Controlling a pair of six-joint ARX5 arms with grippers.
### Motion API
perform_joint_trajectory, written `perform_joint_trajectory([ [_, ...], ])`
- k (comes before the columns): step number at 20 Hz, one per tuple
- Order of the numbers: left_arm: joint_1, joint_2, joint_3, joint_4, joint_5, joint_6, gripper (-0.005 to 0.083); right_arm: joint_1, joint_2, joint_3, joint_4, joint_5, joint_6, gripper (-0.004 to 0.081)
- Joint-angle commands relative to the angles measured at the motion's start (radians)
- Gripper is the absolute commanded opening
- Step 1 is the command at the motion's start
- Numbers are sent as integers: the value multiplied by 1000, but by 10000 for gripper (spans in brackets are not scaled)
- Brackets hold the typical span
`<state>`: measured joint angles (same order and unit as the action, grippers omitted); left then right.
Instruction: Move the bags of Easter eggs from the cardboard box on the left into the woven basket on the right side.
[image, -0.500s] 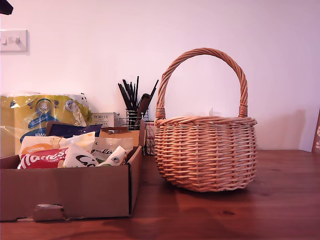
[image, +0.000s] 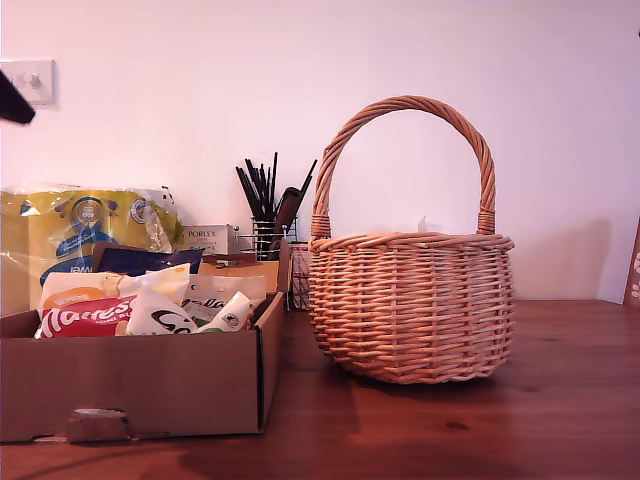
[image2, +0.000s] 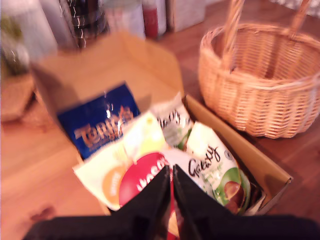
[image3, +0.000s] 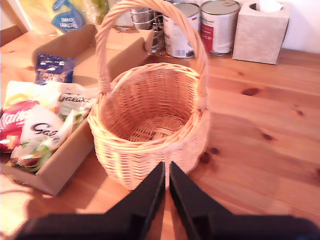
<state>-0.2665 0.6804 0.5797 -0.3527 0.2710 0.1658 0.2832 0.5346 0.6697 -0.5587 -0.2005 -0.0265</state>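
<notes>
The cardboard box (image: 140, 385) stands at the exterior view's left, holding several bags of Easter eggs: a red Maltesers bag (image: 85, 318), a white Galaxy bag (image: 160, 315) and a dark blue one (image: 145, 260). My first gripper (image2: 170, 169) is shut and empty. It hovers over the red bag (image2: 142, 182), between the orange pouch (image2: 107, 182) and the Galaxy bag (image2: 215, 170), with the blue Terry's bag (image2: 100, 122) beyond. The woven basket (image: 410, 300) stands to the box's right in the exterior view and its inside (image3: 150, 120) is empty. My second gripper (image3: 166, 165) is shut above its rim.
Behind the box are a large yellow pack (image: 80, 230), a white Porlex box (image: 205, 238) and a black wire utensil holder (image: 265, 235). Tins (image3: 220, 25) and a beige cube box (image3: 262, 30) stand behind the basket. A dark part of an arm (image: 12, 100) shows high at the exterior view's left.
The dark arm part at the exterior view's upper left has dropped lower along the edge. Box, bags and basket have not moved.
</notes>
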Motion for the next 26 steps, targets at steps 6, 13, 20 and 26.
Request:
perform_joint_trajectory([
  [6, -23, 45, 202, -239, 129, 349, -21, 74, 96, 22, 36, -206, -74, -13],
  [13, -74, 191, 246, -373, 129, 551, -21, 394, 300, 47, 92, -179, -157, -13],
  [20, -90, 322, 246, -333, 149, 636, 263, 429, 345, 47, 106, -147, -157, -13],
  [26, -150, 489, 246, -81, 139, 653, 695, 429, 345, 47, 104, -148, -157, -13],
])
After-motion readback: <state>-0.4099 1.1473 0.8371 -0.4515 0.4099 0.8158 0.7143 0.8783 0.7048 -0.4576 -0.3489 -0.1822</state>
